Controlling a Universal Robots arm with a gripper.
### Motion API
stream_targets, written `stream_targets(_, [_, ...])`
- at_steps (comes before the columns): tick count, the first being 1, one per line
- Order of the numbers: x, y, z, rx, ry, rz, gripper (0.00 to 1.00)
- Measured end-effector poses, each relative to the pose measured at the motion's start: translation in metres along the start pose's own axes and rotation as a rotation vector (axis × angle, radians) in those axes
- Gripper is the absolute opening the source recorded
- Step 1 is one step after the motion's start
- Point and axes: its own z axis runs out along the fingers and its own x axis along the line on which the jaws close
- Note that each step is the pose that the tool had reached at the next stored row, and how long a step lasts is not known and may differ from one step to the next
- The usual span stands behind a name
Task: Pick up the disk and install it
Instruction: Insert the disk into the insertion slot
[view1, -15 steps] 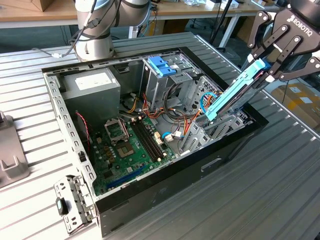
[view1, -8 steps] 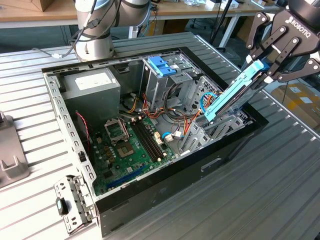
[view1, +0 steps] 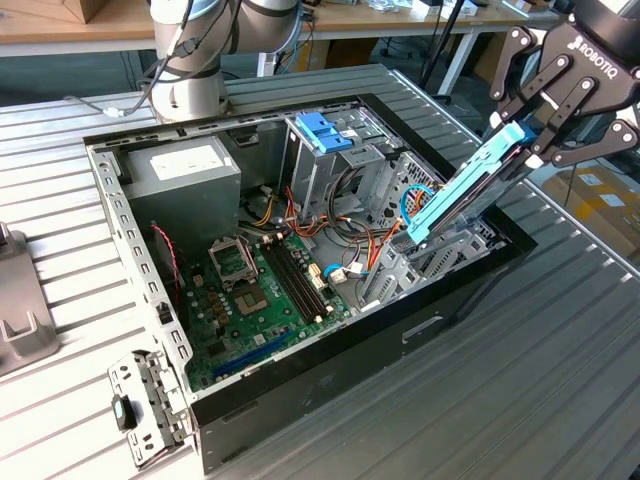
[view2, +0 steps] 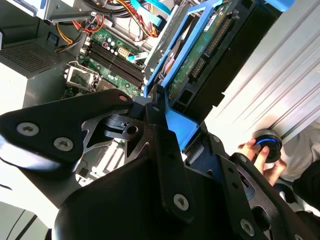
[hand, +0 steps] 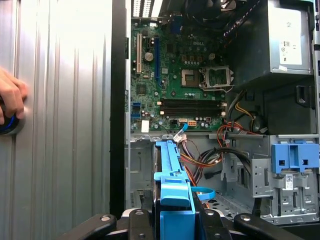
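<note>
Disk (view1: 470, 195) in its light blue carrier hangs tilted above the open computer case (view1: 300, 400), its lower end dipping toward the drive bay at the exterior view's right, its upper end pinched in the gripper (view1: 538, 135); the fingers are closed flat on the carrier's edges, and both wrist views show the blue frame held between them; by my judgement the step in hand is seating the drive, and it looks best done by keeping the carrier's long sides parallel to the bay's rails, leading with the low end, and staying clear of the coloured cables (view1: 375, 245) bunched just beside the bay, since a snagged wire could skew the slide; inside the case sit a green motherboard (view1: 255, 290) with its empty processor socket and dark memory slots, a grey power supply (view1: 185, 170) in the far corner, and a metal cage topped by a darker blue latch piece (view1: 325, 130); outside the case, a person's hand (hand: 11, 97) rests on a round dark object on the ribbed table (view1: 520, 380).
</note>
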Motion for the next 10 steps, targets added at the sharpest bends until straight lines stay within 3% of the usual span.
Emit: stream_targets(10, [0.0006,0.0013,0.0039,0.0,-0.0018,0.0,0.37])
